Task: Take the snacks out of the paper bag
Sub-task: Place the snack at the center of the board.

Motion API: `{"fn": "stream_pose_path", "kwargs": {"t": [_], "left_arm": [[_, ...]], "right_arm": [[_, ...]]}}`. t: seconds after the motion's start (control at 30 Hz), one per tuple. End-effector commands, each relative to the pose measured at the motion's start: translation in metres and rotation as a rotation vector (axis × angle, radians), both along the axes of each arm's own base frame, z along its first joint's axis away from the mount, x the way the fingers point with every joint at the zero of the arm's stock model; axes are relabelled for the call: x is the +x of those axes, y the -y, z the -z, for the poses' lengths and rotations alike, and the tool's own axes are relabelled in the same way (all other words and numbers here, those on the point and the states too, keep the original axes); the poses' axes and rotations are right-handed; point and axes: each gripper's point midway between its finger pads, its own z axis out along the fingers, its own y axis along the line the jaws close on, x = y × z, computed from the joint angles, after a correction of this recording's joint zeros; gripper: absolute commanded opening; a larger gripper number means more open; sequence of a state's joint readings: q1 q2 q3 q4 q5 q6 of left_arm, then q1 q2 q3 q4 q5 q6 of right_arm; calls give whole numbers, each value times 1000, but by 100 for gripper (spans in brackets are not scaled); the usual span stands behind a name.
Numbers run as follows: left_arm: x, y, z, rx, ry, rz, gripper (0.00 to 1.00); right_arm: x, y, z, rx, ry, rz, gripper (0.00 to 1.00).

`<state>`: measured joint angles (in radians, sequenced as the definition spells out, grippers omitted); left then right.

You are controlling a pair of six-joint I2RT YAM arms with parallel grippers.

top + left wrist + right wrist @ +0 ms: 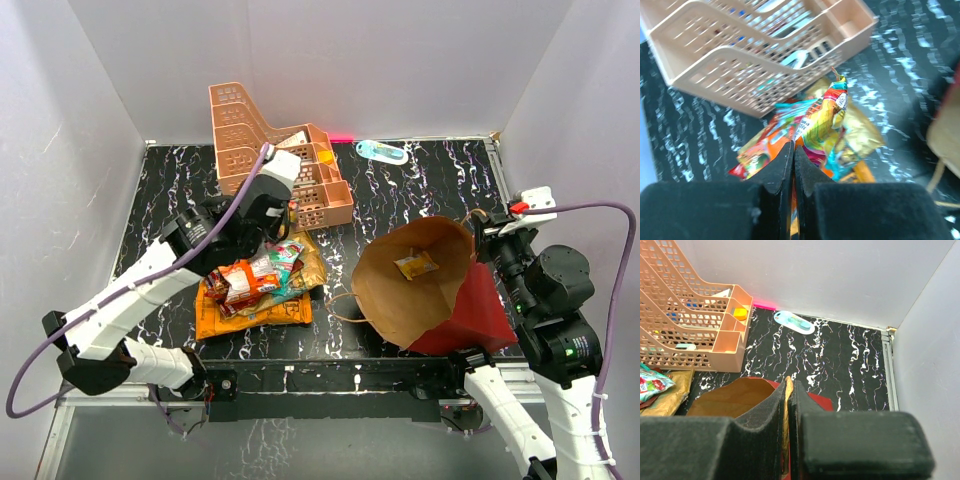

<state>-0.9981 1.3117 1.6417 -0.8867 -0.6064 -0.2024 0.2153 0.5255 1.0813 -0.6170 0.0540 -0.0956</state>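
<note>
Right hand (788,386) is clamped on the paper bag's cord handle, likely to hold its mouth open. One yellow packet (416,265) lies inside, near that hand. Left hand (793,147) is closed tight, tips high above the snacks (262,285) piled on the tabletop (400,190) beside the rack (300,170). Can't tell if it pinches one.

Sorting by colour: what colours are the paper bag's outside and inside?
Paper bag: red outside, brown inside; best in top external view.

Paper bag (425,305) red outside, brown inside; table (420,195) black, white-veined; rack (245,130) peach.
</note>
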Motion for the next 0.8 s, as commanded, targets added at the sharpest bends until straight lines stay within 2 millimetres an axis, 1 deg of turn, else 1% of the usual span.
{"fn": "stream_pose_path", "kwargs": {"t": [0.0, 0.1, 0.17, 0.2, 0.33, 0.4, 0.5, 0.63, 0.7, 0.77], "left_arm": [[18, -59, -6, 95, 72, -145, 0], [24, -85, -1, 136, 75, -222, 0], [27, -97, 6, 165, 67, -265, 0], [27, -100, 12, 182, 59, -274, 0], [27, -101, 46, 252, 8, -279, 0], [29, -102, 57, 274, -1, -277, 0], [30, -108, 64, 293, -4, -288, 0], [32, -119, 69, 317, -5, -308, 0], [31, -118, 76, 321, -22, -306, 0], [31, -112, 85, 305, -41, -283, 0]], "right_arm": [[-1, 0, -29, 34, 101, -1, 8], [-1, 0, -30, 29, 102, -1, 8], [-1, -1, -31, 29, 105, -3, 8], [0, -1, -31, 29, 106, -4, 8], [0, -4, -31, 31, 105, -18, 8], [0, -4, -31, 32, 106, -18, 8], [-2, -3, -33, 32, 108, -17, 8], [-2, -1, -32, 26, 106, -8, 8], [-2, -2, -29, 27, 100, -14, 8], [-1, -4, -28, 29, 99, -20, 8]]}}
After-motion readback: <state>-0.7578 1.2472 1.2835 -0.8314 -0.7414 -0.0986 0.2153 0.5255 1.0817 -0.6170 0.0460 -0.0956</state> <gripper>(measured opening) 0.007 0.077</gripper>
